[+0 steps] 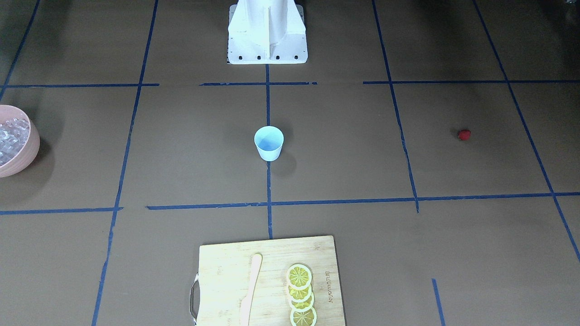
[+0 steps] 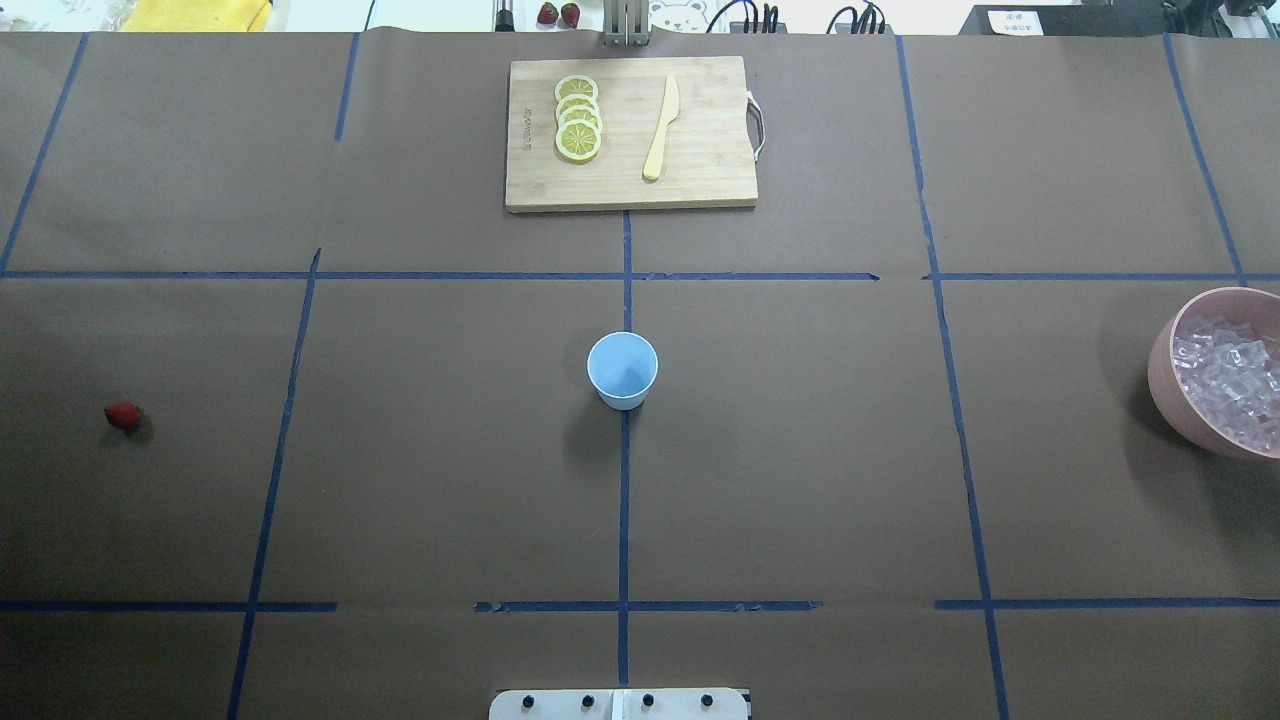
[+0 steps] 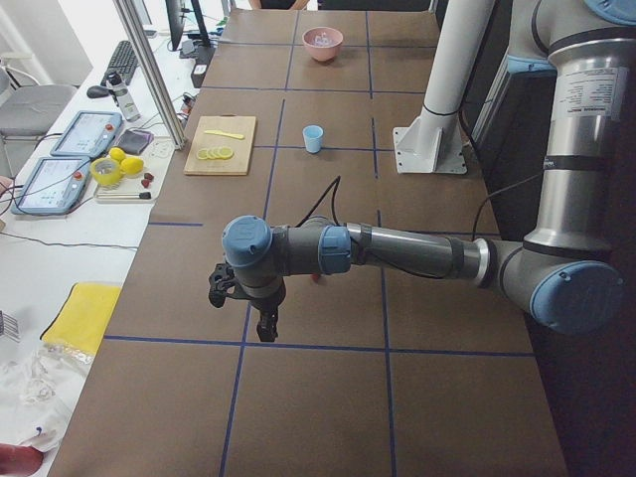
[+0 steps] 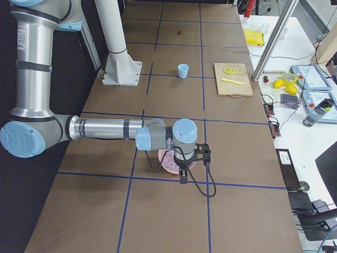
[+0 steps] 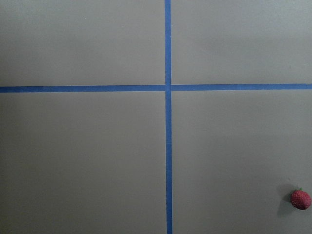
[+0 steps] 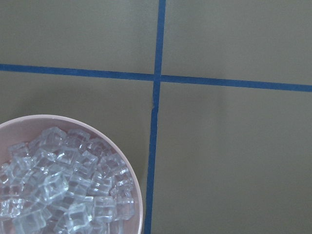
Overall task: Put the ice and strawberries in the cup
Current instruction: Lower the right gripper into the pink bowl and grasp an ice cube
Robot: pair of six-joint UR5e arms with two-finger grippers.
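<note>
Well, on the left side the left hand [image 3: 266, 331] hangs above the brown desk [image 2: 450, 470], pointing down, and I cannot tell if it is open or closed. The strawberry [image 5: 301, 199] lies on the desk below that hand, a bit off to one side, right at the corner of what the hand's camera sees. The light-blue cup [image 2: 622, 370] stands upright between the two hands, well apart from both. Past the cup, away from both hands, a wooden board [image 2: 630, 185] holds lemon slices [image 2: 578, 118] and a pale knife [image 2: 660, 128] side by side. On the right side the right hand [image 4: 182, 176] hangs over the pink bowl [image 2: 1162, 385], and I cannot tell if it is open or closed either. The ice [image 6: 63, 185] is piled inside that bowl, under the hand
</note>
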